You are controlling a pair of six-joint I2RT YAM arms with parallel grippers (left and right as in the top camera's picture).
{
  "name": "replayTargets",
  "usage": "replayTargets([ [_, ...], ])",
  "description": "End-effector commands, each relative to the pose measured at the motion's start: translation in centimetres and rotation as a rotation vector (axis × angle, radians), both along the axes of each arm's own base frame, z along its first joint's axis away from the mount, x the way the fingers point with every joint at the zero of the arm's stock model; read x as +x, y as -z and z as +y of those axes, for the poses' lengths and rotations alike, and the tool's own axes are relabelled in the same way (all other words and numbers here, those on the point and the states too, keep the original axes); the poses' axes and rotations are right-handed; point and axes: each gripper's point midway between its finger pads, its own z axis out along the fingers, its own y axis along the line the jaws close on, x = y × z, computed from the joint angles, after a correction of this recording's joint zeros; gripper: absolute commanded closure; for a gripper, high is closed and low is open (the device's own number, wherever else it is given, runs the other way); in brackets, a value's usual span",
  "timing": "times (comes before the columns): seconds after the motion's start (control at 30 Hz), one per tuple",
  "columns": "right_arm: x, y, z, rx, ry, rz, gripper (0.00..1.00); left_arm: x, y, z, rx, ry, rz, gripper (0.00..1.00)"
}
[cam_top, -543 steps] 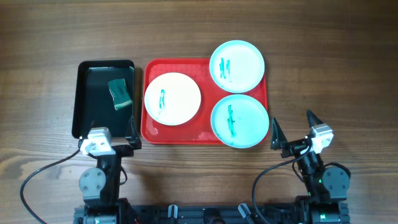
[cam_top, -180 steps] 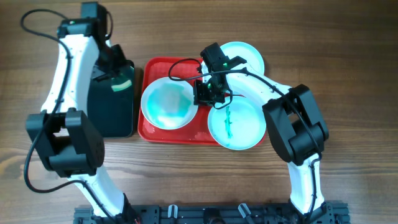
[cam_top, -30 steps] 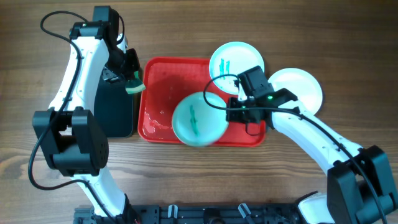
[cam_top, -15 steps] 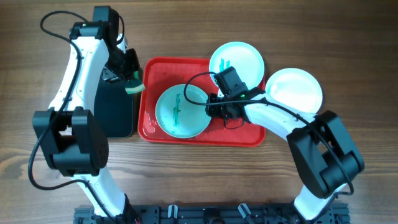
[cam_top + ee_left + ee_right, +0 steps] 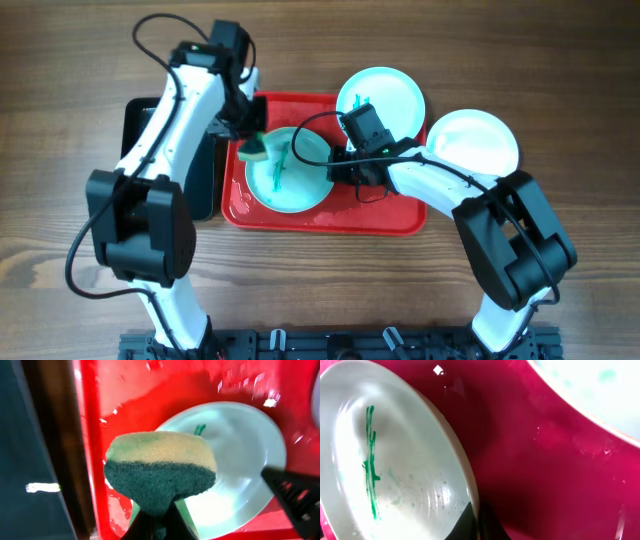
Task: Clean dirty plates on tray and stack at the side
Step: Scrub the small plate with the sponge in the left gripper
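Overhead, position: green foam sponge (image 5: 252,151) over smeared turquoise round plate (image 5: 297,182), at its left rim.
Left gripper (image 5: 249,141): clamps sponge.
Right gripper (image 5: 335,166): pinches plate rim.
Red plastic tray (image 5: 340,216): holds plate.

Nothing readable anywhere, honestly: no labels, brands or numbers that I could make out. The only marks were green scribbles (image 5: 278,166) on the turquoise plate (image 5: 300,187) inside the red tray (image 5: 330,216) and the plate at its top, and those weren't lettering.
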Motion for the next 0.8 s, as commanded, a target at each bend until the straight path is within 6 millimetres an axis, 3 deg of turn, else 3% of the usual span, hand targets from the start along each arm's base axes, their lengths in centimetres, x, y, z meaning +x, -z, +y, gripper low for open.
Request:
replayTargets([
  [0.0, 0.4, 0.3, 0.5, 0.008, -0.027, -0.006, 0.96, -1.6, 3.3, -1.1, -0.002, 0.146, 0.027, 0.96],
  [0.17, 0.0, 0.0, 1.0, 0.026, -0.088, -0.008, 0.96, -1.1, 6.1, -1.4, -0.011, 0.152, -0.026, 0.96],
  [0.5, 0.1, -1.1, 1.1, -0.039, -0.223, -0.044, 0.95, -2.9, 8.0, -1.2, -0.008, 0.171, 0.016, 0.96],
  [0.7, 0.1, -1.3, 1.3, -0.026, -0.228, -0.048, 0.96, -3.0, 9.7, -2.5, -0.025, 0.221, -0.001, 0.96],
  [0.77, 0.1, -1.3, 1.3, -0.026, -0.229, -0.047, 0.96, -3.2, 9.5, -4.0, -0.088, 0.237, -0.001, 0.96],
])
